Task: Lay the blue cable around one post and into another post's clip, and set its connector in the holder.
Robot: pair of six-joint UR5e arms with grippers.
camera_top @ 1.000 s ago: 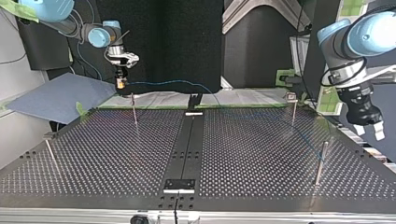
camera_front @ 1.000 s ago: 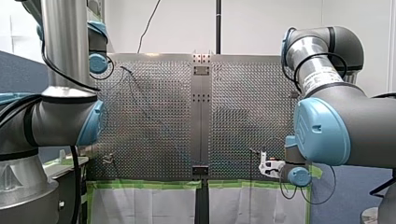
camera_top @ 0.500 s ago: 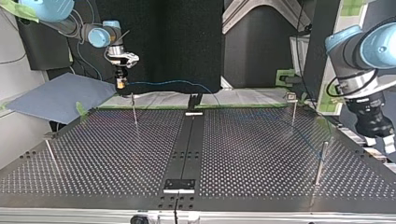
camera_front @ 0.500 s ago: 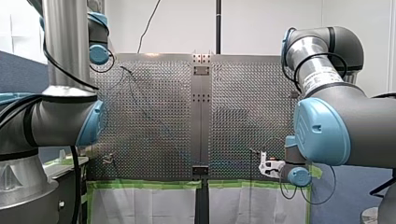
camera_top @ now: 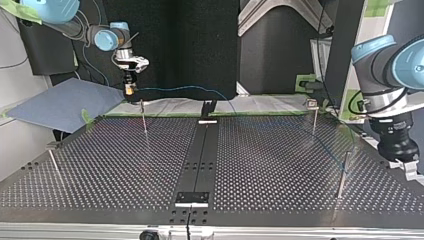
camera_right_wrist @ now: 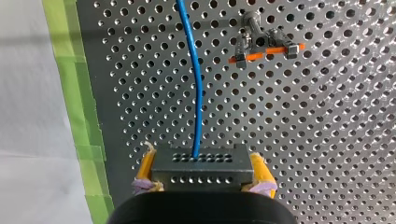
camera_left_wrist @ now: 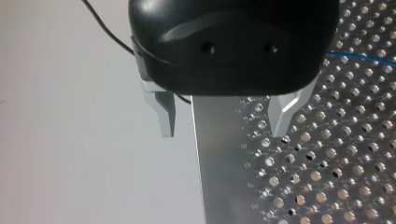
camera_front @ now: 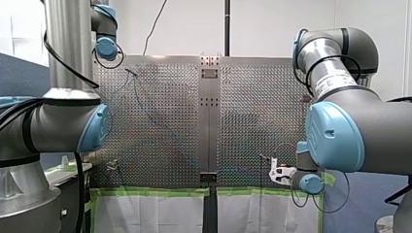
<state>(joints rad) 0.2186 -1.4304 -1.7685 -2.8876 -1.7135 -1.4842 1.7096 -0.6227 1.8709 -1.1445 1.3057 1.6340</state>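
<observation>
Blue cable [camera_right_wrist: 198, 93] — silver perforated table [camera_right_wrist: 327, 140], green tape [camera_right_wrist: 77, 93].

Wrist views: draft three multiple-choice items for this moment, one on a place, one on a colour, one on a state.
1. Where does my left gripper hang?
A. over the table's edge
B. above the green tape
C. over the holder
2. What colour is the clip ahead of my right gripper?
A. green
B. white
C. orange
3. What state is my right gripper in?
A. open, empty
B. shut on the connector
C. shut on the clip
Key: 1 A, its fingers straddle the table's edge; 2 C, the right wrist view shows it orange; 3 B, yellow pads press the connector's sides, the blue cable leaving it.
</observation>
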